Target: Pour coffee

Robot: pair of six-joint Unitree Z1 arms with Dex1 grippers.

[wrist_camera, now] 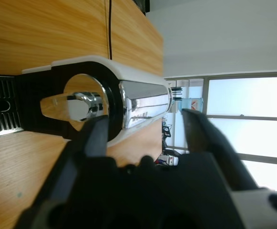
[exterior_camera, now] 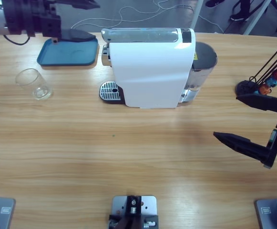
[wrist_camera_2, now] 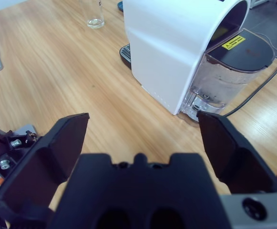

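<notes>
A small clear glass tumbler (exterior_camera: 33, 84) stands on the table left of the white coffee machine (exterior_camera: 150, 67), empty. The tumbler (wrist_camera_2: 94, 14) also shows far off in the right wrist view. My left gripper (exterior_camera: 81, 19) hangs open at the back left, above the blue tray. Along its jaws the left wrist view shows the machine's spout (wrist_camera: 81, 106) and chrome lever (wrist_camera: 145, 102); my left gripper (wrist_camera: 145, 121) holds nothing. At the right edge, my right gripper (exterior_camera: 226, 116) is open and empty, facing the machine (wrist_camera_2: 176, 43).
A blue tray (exterior_camera: 66, 51) lies behind the tumbler. The machine's drip grid (exterior_camera: 110, 91) juts out at its left, its water tank (exterior_camera: 202, 62) at its right. A black capsule rack (exterior_camera: 271, 78) with coloured capsules stands at the far right. Cables run along the back edge.
</notes>
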